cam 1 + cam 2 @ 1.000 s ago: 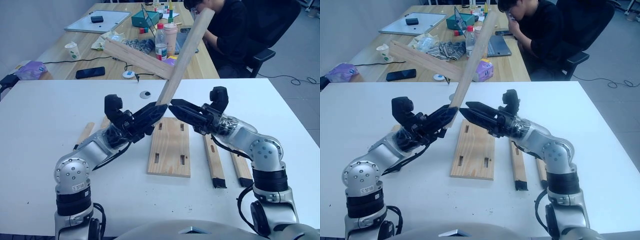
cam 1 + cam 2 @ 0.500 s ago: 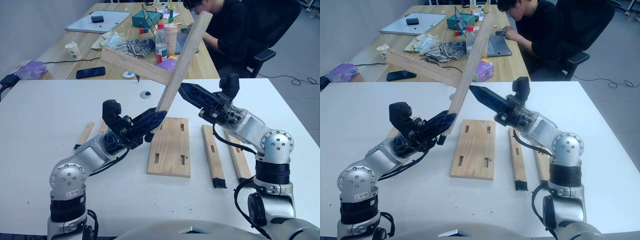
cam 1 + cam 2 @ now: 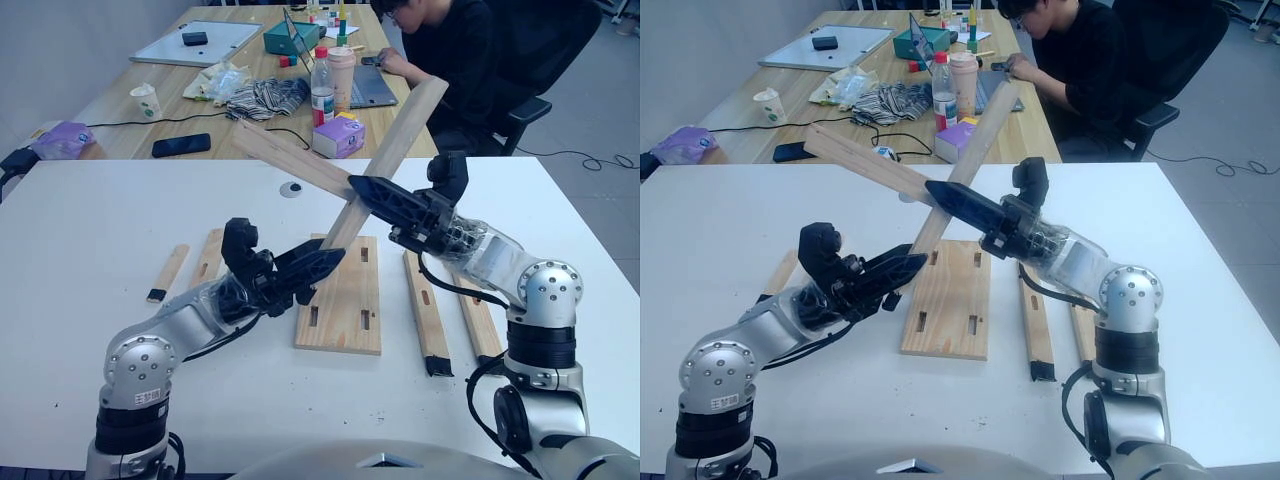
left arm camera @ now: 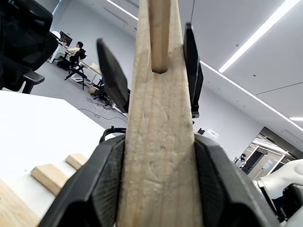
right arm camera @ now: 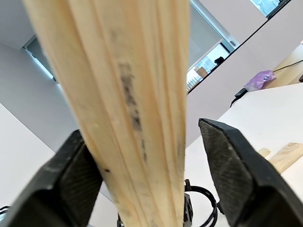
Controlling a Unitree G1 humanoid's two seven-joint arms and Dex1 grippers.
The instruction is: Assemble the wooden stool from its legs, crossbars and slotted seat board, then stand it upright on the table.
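- Slotted seat board [image 3: 343,312]: lies flat on the white table [image 3: 90,220], between the two arms.
- Left gripper [image 3: 335,258]: over the board's far-left part, clamped on the lower end of a long leg [image 3: 398,132]. The left wrist view shows both fingers [image 4: 102,189] pressed against the wood.
- Leg: rises at a slant from above the board's far edge, up and away to the right.
- Crossbar [image 3: 285,155]: one end is seated in the leg above the board's far edge. The rest juts out to the far left, clear of the table.
- Right gripper [image 3: 357,186]: at that joint, fingers parted and straddling the leg. One finger lies close to the wood and the other stands off with a visible gap, so nothing is gripped.
- Loose parts: two slotted pieces [image 3: 425,310] [image 3: 478,325] lie right of the board, and two shorter bars [image 3: 210,256] [image 3: 168,273] lie left of it.
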